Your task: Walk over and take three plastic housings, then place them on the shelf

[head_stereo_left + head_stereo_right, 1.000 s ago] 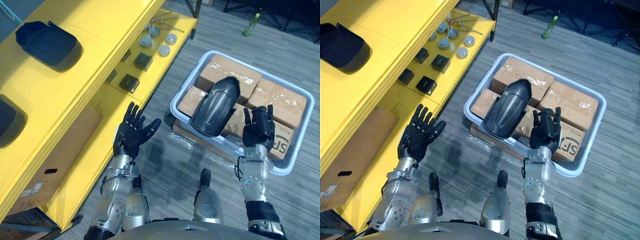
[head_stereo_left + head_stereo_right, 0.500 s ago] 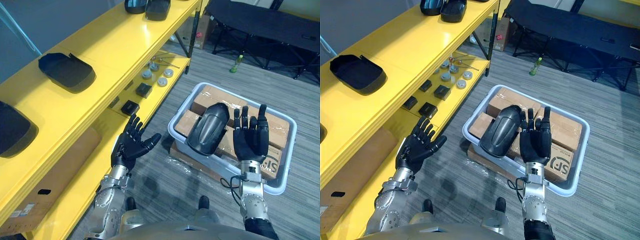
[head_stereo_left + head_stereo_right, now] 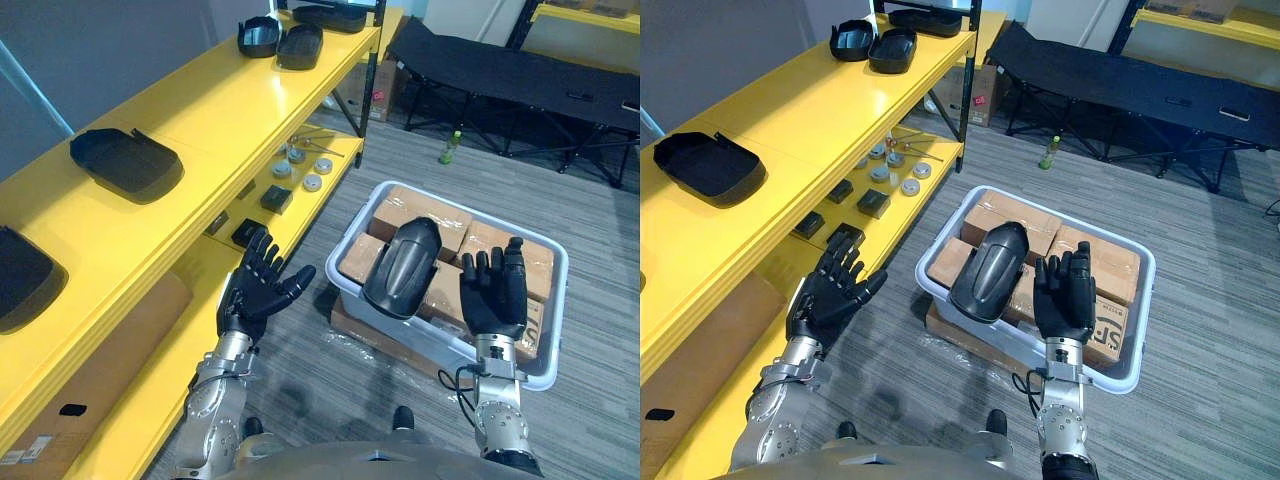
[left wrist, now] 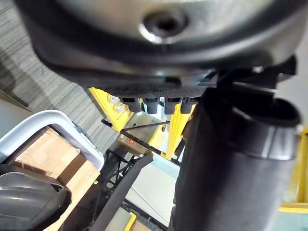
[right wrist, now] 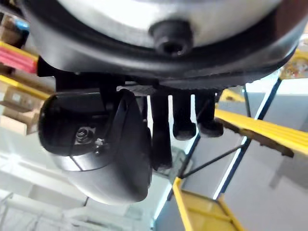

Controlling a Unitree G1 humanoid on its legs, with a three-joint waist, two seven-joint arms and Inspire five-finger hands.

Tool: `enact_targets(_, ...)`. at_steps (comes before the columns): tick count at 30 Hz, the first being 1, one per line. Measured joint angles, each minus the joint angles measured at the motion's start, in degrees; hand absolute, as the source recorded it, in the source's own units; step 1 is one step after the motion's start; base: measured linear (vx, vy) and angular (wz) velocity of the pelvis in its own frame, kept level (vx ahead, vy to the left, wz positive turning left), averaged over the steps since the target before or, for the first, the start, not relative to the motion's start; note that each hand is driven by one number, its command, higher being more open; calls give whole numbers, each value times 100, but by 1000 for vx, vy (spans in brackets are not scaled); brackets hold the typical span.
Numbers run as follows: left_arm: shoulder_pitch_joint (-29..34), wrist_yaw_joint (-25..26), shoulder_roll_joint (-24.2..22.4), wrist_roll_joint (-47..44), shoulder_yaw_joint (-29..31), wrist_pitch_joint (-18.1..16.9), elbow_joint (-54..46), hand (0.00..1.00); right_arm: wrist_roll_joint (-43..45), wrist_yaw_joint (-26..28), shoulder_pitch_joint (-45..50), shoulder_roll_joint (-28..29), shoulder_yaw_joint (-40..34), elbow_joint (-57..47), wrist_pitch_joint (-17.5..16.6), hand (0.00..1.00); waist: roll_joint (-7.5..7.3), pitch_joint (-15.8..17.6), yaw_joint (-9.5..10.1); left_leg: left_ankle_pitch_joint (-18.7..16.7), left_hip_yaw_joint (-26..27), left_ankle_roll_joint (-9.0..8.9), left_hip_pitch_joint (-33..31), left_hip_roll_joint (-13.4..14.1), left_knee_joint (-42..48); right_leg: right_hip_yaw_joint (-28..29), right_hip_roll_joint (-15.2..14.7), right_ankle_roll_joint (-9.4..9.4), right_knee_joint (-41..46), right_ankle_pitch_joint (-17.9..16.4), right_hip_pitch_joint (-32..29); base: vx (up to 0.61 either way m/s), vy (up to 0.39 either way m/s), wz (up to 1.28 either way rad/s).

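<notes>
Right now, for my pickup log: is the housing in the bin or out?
In: housing lies on boxes in the grey bin, right hand open beside.

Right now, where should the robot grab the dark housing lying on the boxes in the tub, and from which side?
Probably its two long side edges, a hand coming in from each side. The housing lies domed side up on the boxes, so its smooth top offers no hold, while both flanks look exposed. The open right hand is beside it.
</notes>
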Motion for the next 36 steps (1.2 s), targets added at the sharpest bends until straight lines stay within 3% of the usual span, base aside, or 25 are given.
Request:
enact_targets(2,-13,4,1,98,-1,27,0,100,-457,-199,15,-10,-59,0,-18,100,-9,-29,-10,1,25,2,9,10,1,0,8,-9,-23,7,0,-6,9,-6)
enact_targets(4,-24,20,4,102,-6,212,0,100,-2061,-1047,74,-62,-111,-5,-209,100,-17,-40,-23,-3,54,-1,10,14,2,6,15,-11,-56,30,-4,-2,12,-6)
enact_targets(11,-163,207,101,104,-109,260,0,100,-4537,-2810,128,-220,71,-300,-302,100,-30,-47,-19,-31,168,-20,11,22,3,108,36,-14,-59,71,-72,4,10,-9)
enact_targets(20,-195,343,259,103,-361,384,0,100,-5284,-3723,233,-331,252,-591,-252,100,-165,-136,-155,-106,253,-12,44,23,4,143,42,-12,-59,74,-99,-7,7,-4)
enact_targets(23,-195,348,260,102,-373,384,0,100,-5507,-4137,240,-368,250,-591,22,100,-153,-142,-162,-159,279,-32,47,25,55,170,42,-12,-59,74,-99,-14,7,-6)
enact_targets(30,-196,450,265,102,-529,417,0,100,-5948,-5323,280,-423,243,-392,1236,100,-109,-166,-170,-176,330,-25,83,25,58,188,43,-12,-58,74,-101,-7,4,-3)
enact_targets(36,-211,513,273,104,-589,587,0,100,-6188,-5768,276,-423,219,-3,1770,100,-81,-182,-168,-220,354,-49,100,25,80,193,44,-13,-57,74,-92,-4,2,-1)
